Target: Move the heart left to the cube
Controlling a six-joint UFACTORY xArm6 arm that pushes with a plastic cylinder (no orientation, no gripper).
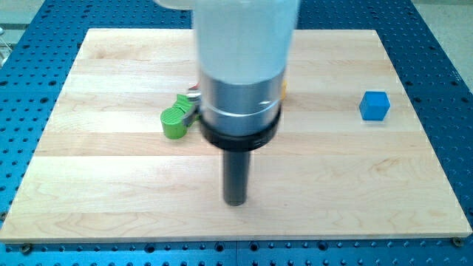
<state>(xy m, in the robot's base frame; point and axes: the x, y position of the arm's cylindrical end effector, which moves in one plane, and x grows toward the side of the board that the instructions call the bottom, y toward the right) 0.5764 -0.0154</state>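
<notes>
My tip [235, 202] rests on the wooden board [111, 185], below the green block [177, 118]; I have no claw. The blue cube [375, 106] sits far right. I can see only an edge of the heart.

Wide pale grey-white cylinder at the top, then a brushed silver metal band, then a black ring collar. Below that, a narrow straight dark rod [236, 177], ending in my tip [235, 202], flat and blunt.
</notes>
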